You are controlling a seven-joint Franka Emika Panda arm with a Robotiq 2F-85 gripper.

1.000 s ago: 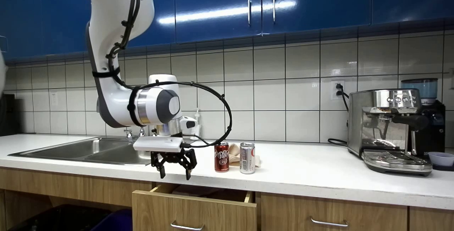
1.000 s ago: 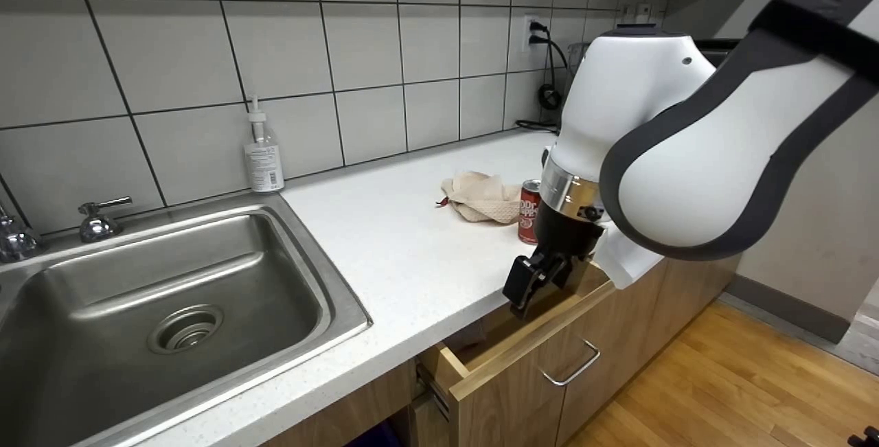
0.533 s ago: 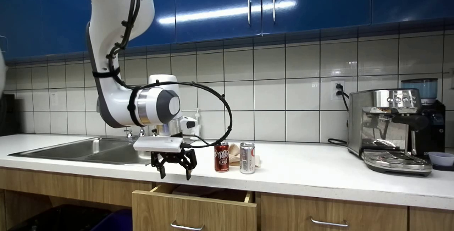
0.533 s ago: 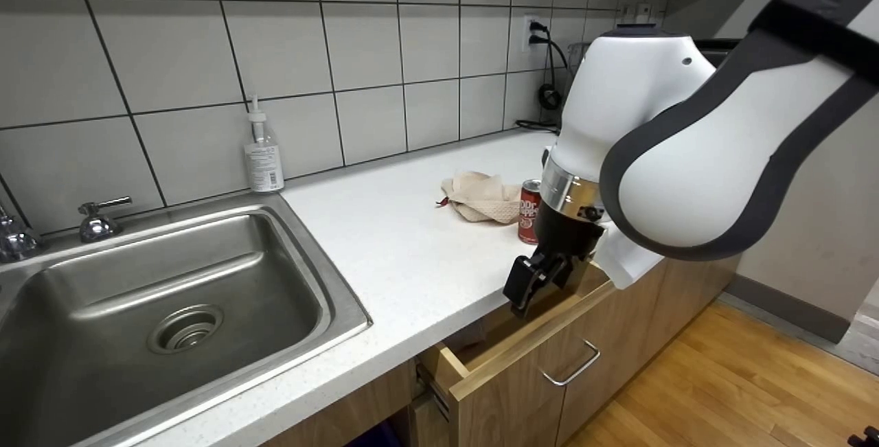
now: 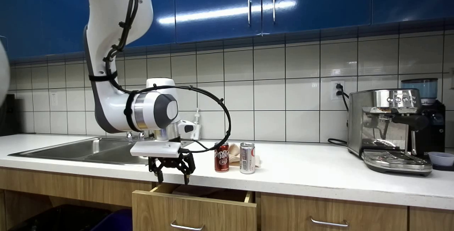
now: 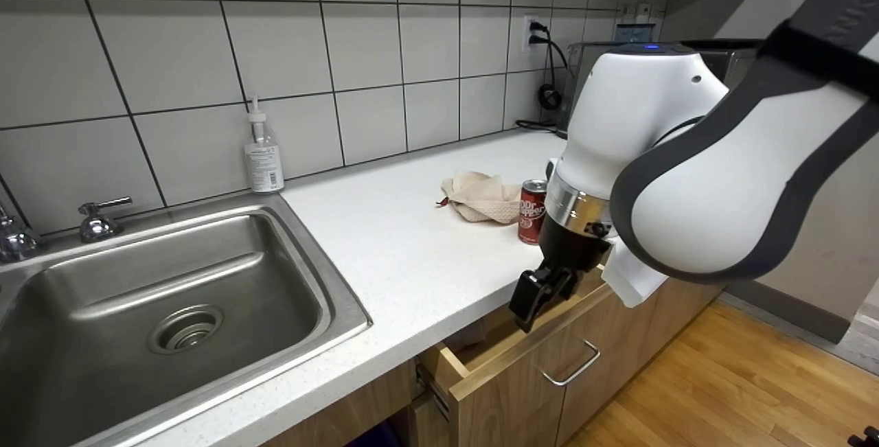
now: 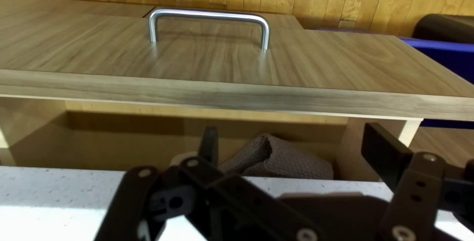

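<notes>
I have the claw (image 5: 173,180) hanging with its fingers spread wide, over the drawer (image 5: 198,211), which stands partly pulled out below the white surface (image 5: 301,167). In my wrist view, a folded grayish-brown cloth (image 7: 287,161) lies inside the drawer, toward one side wall, beyond the blurred black fingers. On the surface, a red can (image 5: 222,161) and a silver can (image 5: 247,160) stand upright, near each other, with a crumpled beige cloth (image 6: 481,198) just behind them. The steel sink (image 6: 158,249) is set into the surface, and a coffee machine (image 5: 385,131) stands well apart from the cans.
</notes>
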